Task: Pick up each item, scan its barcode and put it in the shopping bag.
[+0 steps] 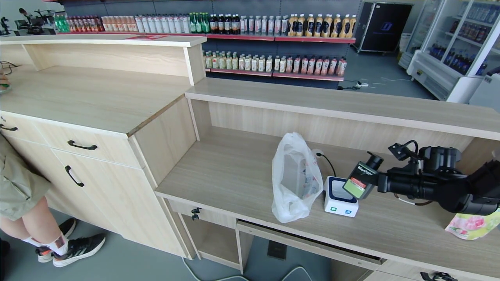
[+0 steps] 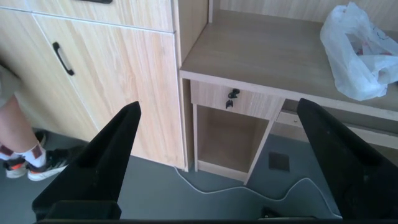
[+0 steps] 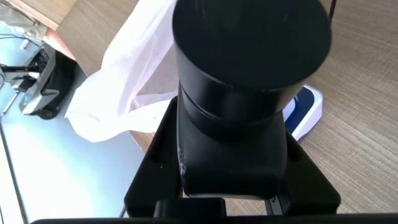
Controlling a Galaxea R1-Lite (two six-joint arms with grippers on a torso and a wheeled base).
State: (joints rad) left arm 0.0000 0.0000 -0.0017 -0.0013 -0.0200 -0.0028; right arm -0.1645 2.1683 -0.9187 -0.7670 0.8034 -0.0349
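Right tool (image 1: 379,182) pinches the black bottle (image 1: 360,180) just over the scanner (image 1: 339,200) on the bench (image 1: 234,175), so you're likely mid-scan; next, carry it above the shopping bag (image 1: 293,179) alongside and release.

Shop interior, daylight-bright. Light wood table (image 1: 242,171) with raised ledge (image 1: 351,103) along far side. Taller wood cabinet (image 1: 97,101) adjoining at left; black handles (image 1: 82,146) on drawer and door fronts. Under table: small drawer with lock (image 1: 195,212), open cubby (image 1: 213,238) below it. Grey floor (image 1: 129,261), pale cable (image 1: 218,275) trailing across. Behind, dark wall shelving (image 1: 273,38) with red edges, two rows of bottles (image 1: 273,63). Black case (image 1: 381,25) in back corner. Glass-door fridge (image 1: 457,43) at right.
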